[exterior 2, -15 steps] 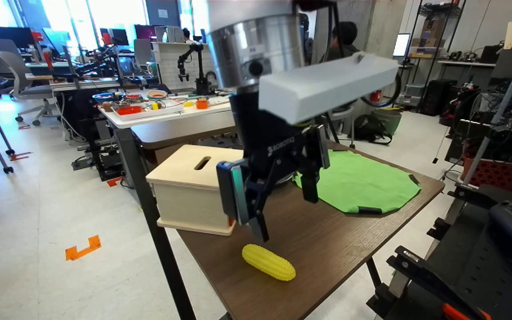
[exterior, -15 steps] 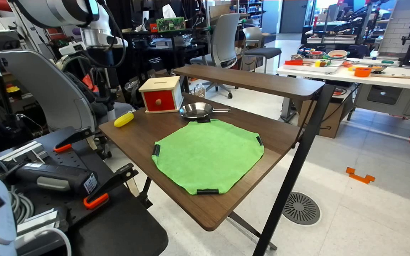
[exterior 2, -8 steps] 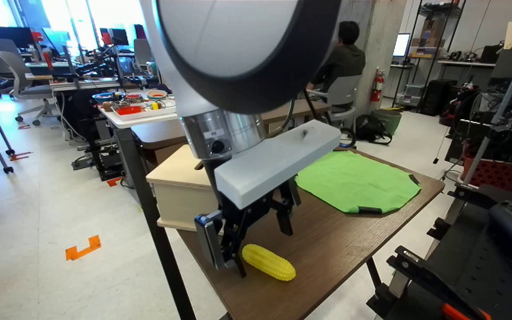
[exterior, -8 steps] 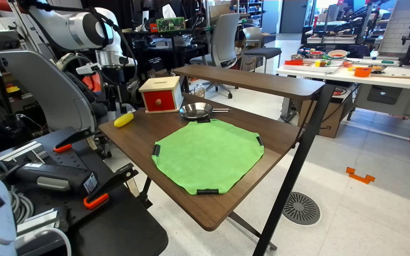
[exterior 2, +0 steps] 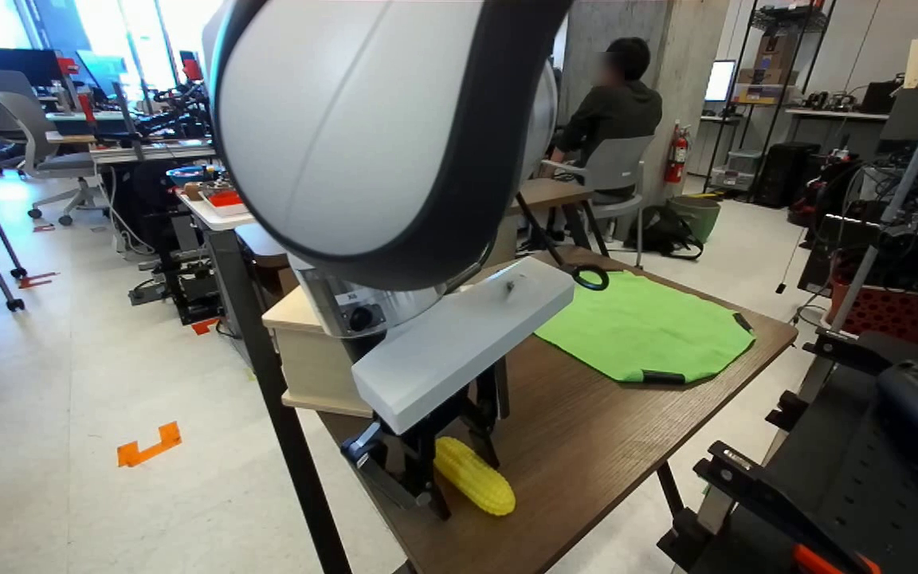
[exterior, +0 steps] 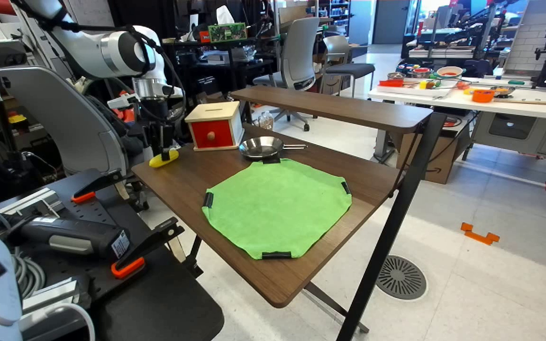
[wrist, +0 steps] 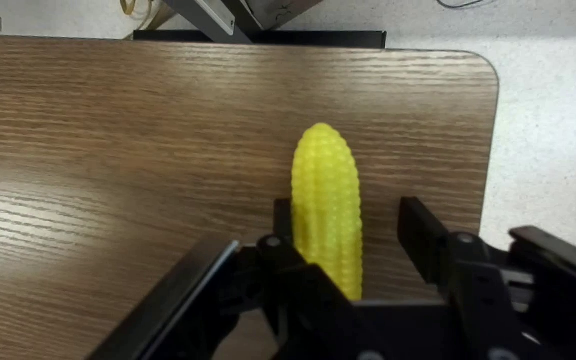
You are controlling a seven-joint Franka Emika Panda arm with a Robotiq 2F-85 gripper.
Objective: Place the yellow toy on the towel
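The yellow toy (wrist: 324, 185), a ribbed corn-like shape, lies on the brown table near its corner. My gripper (wrist: 346, 217) reaches down around it, fingers partly closed, one on each side. In the wrist view the left finger is right against the toy or nearly so, while a strip of table shows between the toy and the right finger. An exterior view shows the toy (exterior 2: 479, 482) low between the gripper's (exterior 2: 467, 482) fingertips. Away from the gripper, the green towel (exterior: 277, 208) lies flat on the same table, with black strips at several of its edges.
A wooden box (exterior: 212, 132) with a red front stands close behind the toy. Beside it sits a metal pan (exterior: 261, 148), near the towel's far edge. A raised shelf (exterior: 330, 106) runs along the table's back. Black clamps (exterior: 147, 246) stick out from the neighbouring bench.
The gripper has come down from above the table to the toy, and its fingers have moved closer together. The toy has shifted slightly.
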